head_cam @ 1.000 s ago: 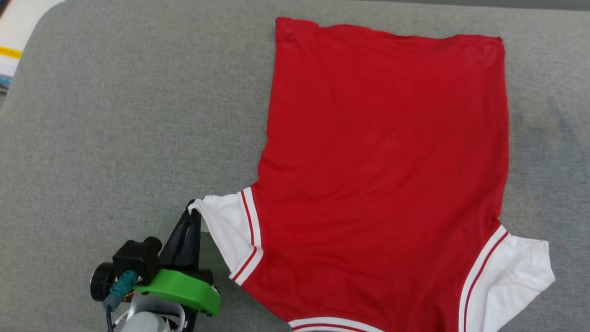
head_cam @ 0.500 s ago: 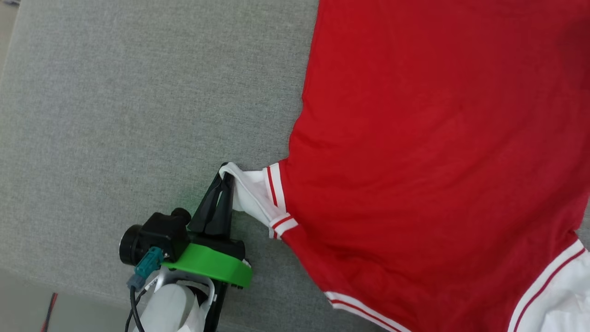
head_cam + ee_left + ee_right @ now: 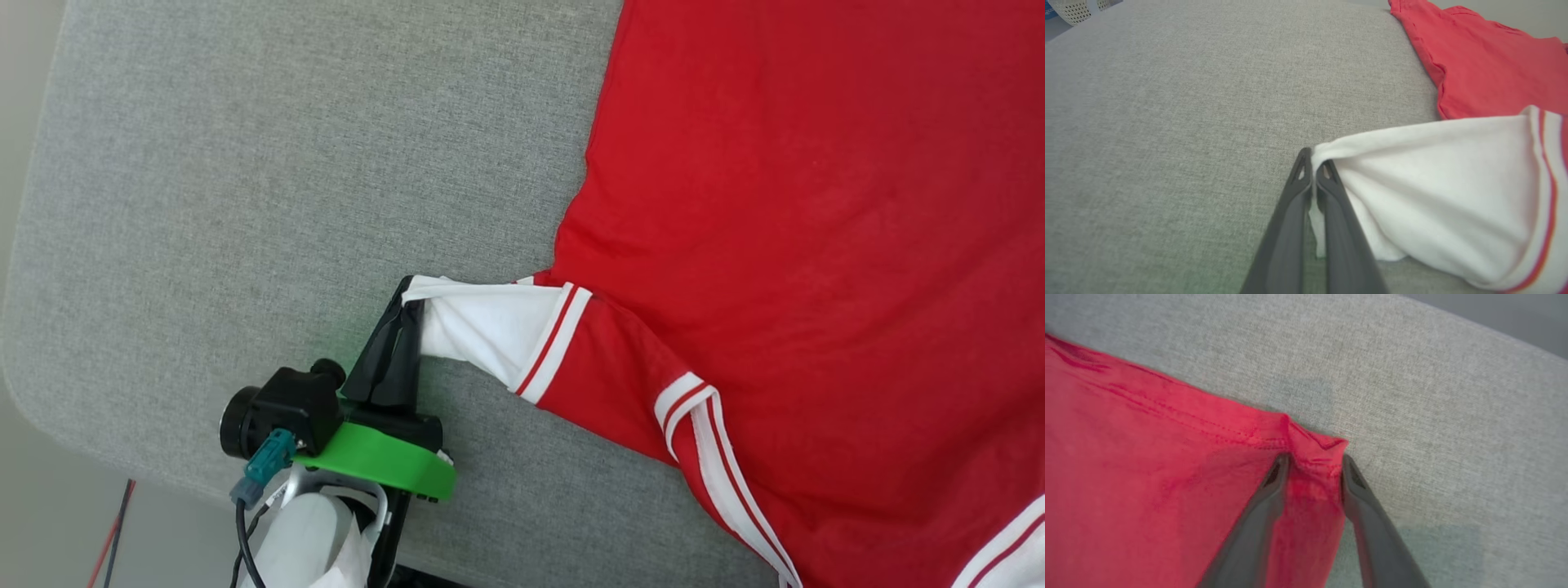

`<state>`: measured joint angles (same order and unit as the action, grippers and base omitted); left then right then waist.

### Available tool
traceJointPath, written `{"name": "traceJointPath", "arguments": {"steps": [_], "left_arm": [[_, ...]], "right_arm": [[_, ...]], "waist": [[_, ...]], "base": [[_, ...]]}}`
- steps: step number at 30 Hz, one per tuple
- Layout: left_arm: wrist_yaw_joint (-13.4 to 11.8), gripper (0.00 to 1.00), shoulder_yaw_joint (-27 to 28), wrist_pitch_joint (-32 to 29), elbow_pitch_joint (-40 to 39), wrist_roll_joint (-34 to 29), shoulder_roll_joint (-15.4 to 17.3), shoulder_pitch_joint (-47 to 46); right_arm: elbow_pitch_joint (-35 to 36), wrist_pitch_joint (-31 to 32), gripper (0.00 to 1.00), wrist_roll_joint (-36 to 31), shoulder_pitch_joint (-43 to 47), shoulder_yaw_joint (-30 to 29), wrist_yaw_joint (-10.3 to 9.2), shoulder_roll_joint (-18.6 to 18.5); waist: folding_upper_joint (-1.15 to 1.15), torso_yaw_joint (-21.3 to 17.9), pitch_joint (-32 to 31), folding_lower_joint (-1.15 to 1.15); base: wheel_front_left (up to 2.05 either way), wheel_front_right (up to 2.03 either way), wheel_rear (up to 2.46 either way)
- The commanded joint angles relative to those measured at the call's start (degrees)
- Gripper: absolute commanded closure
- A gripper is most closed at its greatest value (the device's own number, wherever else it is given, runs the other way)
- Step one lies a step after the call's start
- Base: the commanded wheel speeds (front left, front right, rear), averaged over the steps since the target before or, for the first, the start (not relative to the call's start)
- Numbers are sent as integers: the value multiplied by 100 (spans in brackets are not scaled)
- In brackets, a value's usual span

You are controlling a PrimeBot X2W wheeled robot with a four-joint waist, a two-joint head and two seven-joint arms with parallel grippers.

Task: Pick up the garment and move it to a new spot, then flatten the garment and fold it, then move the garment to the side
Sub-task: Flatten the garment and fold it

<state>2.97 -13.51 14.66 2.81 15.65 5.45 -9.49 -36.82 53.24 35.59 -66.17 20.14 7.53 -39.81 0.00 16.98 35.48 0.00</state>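
The garment (image 3: pixel 816 245) lies plain red side up on the grey padded table (image 3: pixel 245 204), reaching past the right edge of the head view. My left gripper (image 3: pixel 406 306) is shut on the tip of its white sleeve (image 3: pixel 490 322), which is pulled taut, with the striped shoulder creased behind it. The left wrist view has that gripper (image 3: pixel 1312 157) pinching the sleeve (image 3: pixel 1433 192) just above the table. In the right wrist view my right gripper (image 3: pixel 1315 463) stands open astride a red hem corner (image 3: pixel 1312 451). That corner bunches up between the fingers (image 3: pixel 1280 469).
The table's rounded left edge (image 3: pixel 33 245) runs close to my left arm, and red and black cables (image 3: pixel 114 531) lie on the floor beyond it. A white woven basket (image 3: pixel 1073 8) stands past the table's far end. Bare grey table stretches left of the garment.
The head camera has swung, shifting the whole picture. The left gripper, still shut on the sleeve tip, has drawn the sleeve out taut and the shoulder now creases over.
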Motion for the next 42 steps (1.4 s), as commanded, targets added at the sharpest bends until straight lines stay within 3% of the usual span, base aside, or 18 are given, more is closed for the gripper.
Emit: {"name": "traceJointPath", "arguments": {"steps": [1, 10, 16, 18, 24, 33, 42], "left_arm": [[39, 100, 69, 34, 20, -63, -26, -38], [101, 100, 267, 34, 145, -184, -28, 231], [125, 100, 352, 34, 257, -241, 60, 553], [116, 100, 406, 34, 337, -245, 148, 814], [109, 100, 445, 29, 431, -224, 271, 1049], [91, 100, 535, 10, 483, -105, 412, 1323], [62, 100, 523, -1, 492, -59, 481, 1493]], "right_arm": [[-209, -2, 100, 7, 313, 150, -4, 101], [46, -867, 100, 330, 322, 419, -4, -26], [463, -1326, 100, 818, 962, 907, -4, -467], [860, -1607, 100, 1185, 1569, 1215, -4, -751], [1408, -2118, 100, 1637, 2554, 1367, -4, -1224], [1861, -2687, 100, 2092, 4209, 1077, -4, -1707], [2008, -3102, 100, 2395, 6162, 367, -4, -1518]], "waist": [[0, -44, -88, 0], [0, -246, -812, 0], [0, -436, -1497, 0], [0, -652, -1902, 0], [0, -931, -2287, 0], [0, -1296, -2678, 0], [0, -1524, -2796, 0]], "base": [[0, 0, 0], [0, 0, 0], [0, 0, 0], [0, 0, 0], [0, 0, 0], [0, 0, 0], [0, 0, 0]]}}
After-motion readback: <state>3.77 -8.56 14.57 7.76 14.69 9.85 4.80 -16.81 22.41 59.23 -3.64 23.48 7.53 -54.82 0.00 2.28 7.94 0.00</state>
